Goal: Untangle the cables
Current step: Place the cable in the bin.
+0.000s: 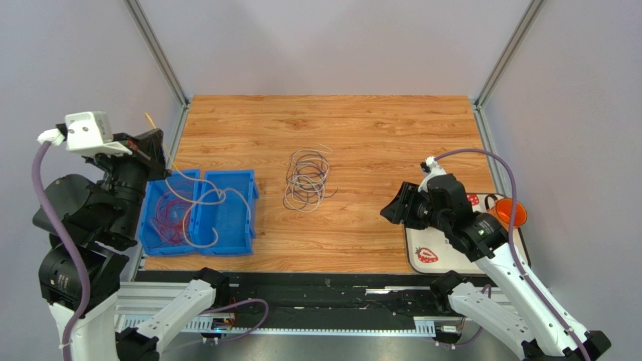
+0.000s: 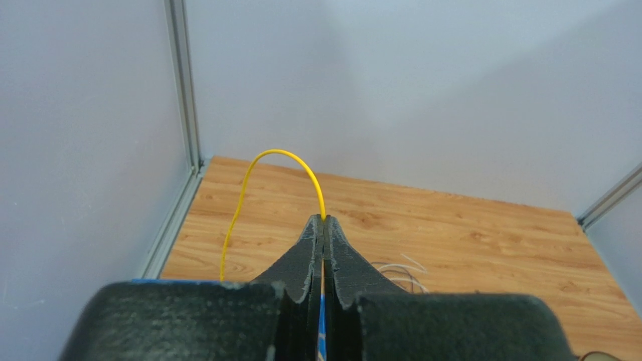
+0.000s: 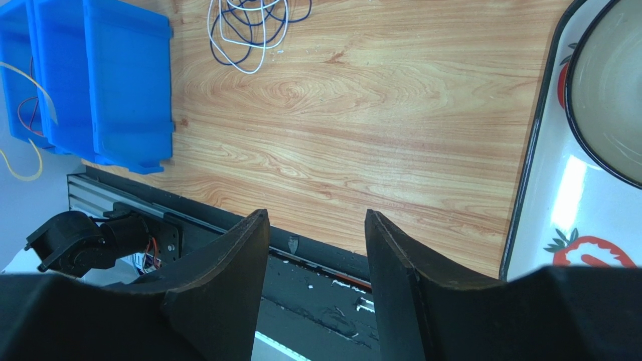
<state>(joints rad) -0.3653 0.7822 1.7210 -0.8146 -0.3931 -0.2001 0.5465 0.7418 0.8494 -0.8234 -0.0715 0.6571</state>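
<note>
Yellow cable (image 2: 260, 162) pinched between fully closed fingers of left gripper (image 2: 324, 222), raised far left above blue bins (image 1: 226, 249); cable arcs up, then drops toward bins. Red cables (image 1: 167, 222) and white cable (image 1: 207, 201) loop inside bins. Mid wood table (image 1: 377, 128): white-and-dark cable tangle (image 1: 307, 180). Right gripper (image 3: 316, 218) about half open, empty, near strawberry-print tray (image 1: 433, 259) and orange bowl (image 1: 511, 212).

no readable text, labels, brands or numbers in any view; strawberry motifs (image 1: 426, 254) on the white tray (image 1: 444, 265)
</note>
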